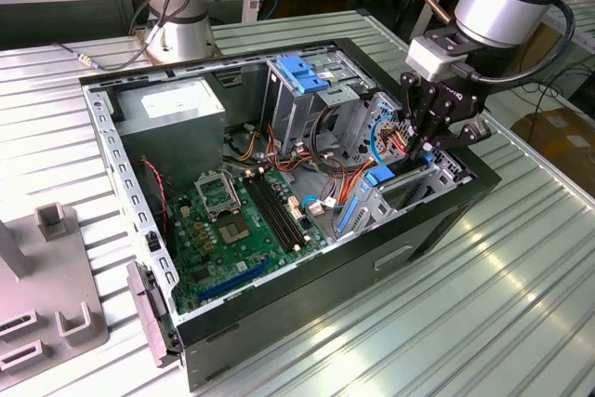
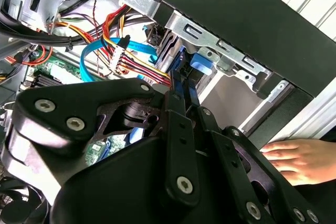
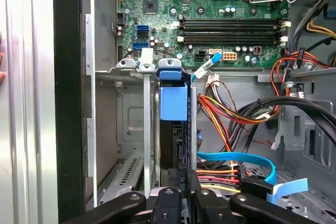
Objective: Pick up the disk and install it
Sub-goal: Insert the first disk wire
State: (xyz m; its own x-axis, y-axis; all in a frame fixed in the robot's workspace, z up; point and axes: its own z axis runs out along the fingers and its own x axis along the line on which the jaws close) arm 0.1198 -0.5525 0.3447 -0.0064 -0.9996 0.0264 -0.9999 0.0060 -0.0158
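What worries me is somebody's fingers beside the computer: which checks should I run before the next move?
1. Grip: the hand is shut on the disk: ok.
2. Alignment: the disk stands upright between the metal rails of the bay: ok.
3. Seating: whether the disk is fully home: cannot tell.
4. Cables: beside the bay, none across the disk: ok.
5. People: a person's fingers rest just outside the computer case, near the arm: not ok.
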